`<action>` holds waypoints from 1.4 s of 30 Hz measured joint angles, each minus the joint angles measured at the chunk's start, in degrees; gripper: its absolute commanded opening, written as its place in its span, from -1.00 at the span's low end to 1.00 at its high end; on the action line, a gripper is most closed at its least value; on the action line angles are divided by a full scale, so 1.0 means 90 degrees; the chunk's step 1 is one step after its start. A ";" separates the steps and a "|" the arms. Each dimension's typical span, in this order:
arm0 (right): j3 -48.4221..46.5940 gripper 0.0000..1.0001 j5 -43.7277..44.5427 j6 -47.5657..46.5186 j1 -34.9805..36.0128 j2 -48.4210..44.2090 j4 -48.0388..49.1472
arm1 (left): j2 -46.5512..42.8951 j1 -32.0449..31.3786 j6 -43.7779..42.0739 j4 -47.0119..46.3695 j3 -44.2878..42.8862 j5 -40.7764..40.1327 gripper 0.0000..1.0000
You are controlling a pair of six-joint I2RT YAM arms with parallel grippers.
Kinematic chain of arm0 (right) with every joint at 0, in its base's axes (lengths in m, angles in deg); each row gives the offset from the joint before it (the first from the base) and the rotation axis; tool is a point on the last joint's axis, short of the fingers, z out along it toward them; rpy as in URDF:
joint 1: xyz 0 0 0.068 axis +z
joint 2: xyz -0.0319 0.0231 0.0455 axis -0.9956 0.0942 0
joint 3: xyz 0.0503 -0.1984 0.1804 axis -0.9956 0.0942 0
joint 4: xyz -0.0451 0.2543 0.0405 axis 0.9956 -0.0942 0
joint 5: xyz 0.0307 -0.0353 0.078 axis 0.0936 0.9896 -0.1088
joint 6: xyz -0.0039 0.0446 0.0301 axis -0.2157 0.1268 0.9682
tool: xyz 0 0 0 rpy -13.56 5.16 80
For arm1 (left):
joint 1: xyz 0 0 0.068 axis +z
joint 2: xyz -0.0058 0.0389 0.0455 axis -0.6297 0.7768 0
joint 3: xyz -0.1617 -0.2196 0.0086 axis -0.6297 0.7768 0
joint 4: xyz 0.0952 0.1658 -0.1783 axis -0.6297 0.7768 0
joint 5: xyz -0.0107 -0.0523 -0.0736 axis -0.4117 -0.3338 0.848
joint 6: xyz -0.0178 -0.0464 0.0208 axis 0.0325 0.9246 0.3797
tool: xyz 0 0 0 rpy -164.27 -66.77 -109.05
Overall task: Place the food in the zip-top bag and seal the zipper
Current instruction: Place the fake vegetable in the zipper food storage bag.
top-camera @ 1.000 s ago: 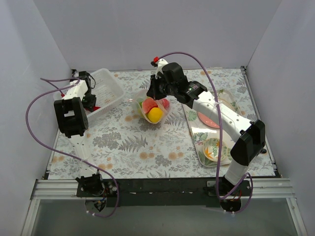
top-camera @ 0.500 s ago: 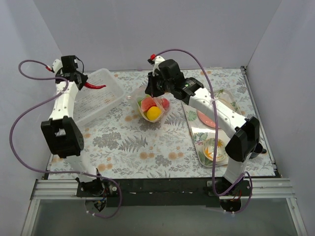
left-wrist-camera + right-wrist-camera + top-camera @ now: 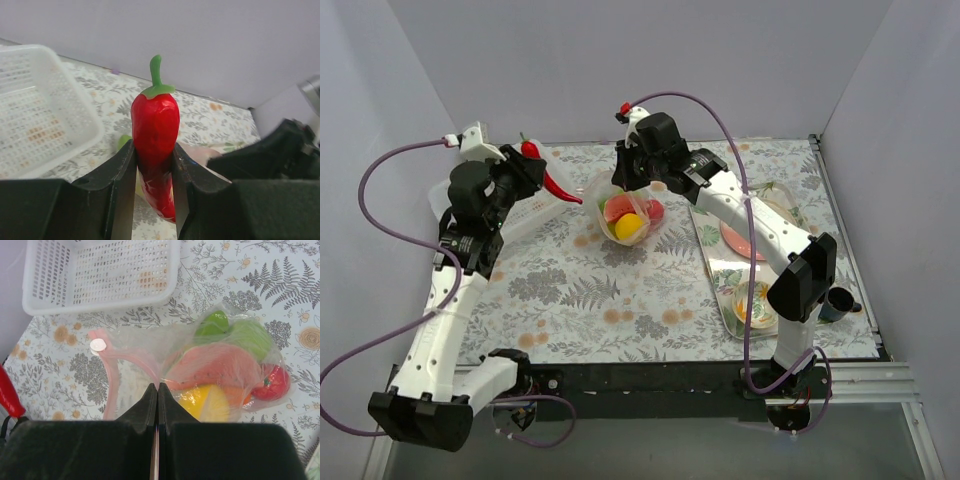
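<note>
Near the basket (image 3: 100, 302), left hand (image 3: 153, 150) clamps a glossy red chili (image 3: 155, 122); right hand (image 3: 157, 390) pinches the clear bag (image 3: 145, 347).

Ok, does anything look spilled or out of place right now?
Nothing stands out. The fruit sits inside the zip-top bag, whose rim the right tool pinches. The left tool grips a red chili pepper squarely, stem up. I see nothing spilled or damaged.

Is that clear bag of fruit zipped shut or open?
Open. The zip-top bag has its pink zipper gaping in a loop, strips apart; the right end effector pinches one edge.
</note>
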 measured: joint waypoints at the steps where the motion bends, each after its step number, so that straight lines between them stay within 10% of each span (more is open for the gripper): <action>1: -0.0024 -0.97 -0.0002 0.0015 0.0000 0.0005 -0.0019 | -0.0155 -0.0170 -0.0027 -0.0177 0.0131 0.0024 -0.86; 10: -0.0233 -0.97 0.0000 0.0073 0.0000 0.0056 -0.0175 | -0.0017 -0.2040 -0.0262 -0.1372 0.0916 -0.0755 -0.96; 21: -0.0724 -0.97 -0.0066 0.0255 0.0039 0.0338 -0.0493 | 0.0427 -0.4498 -0.1222 -0.3854 0.2334 -0.4194 -0.82; 28: -0.0913 -0.97 -0.0075 0.0357 0.0039 0.0376 -0.0653 | 0.0901 -0.4867 -0.1722 -0.5095 0.2696 -0.5722 -0.74; 34: -0.0979 -0.97 -0.0080 0.0403 0.0039 0.0379 -0.0675 | 0.1180 -0.4879 -0.2110 -0.5860 0.2696 -0.6033 0.27; 42: -0.1120 -0.97 -0.0075 0.0393 0.0036 0.0410 -0.0748 | 0.0933 -0.4937 -0.2115 -0.5875 0.2851 -0.5865 0.74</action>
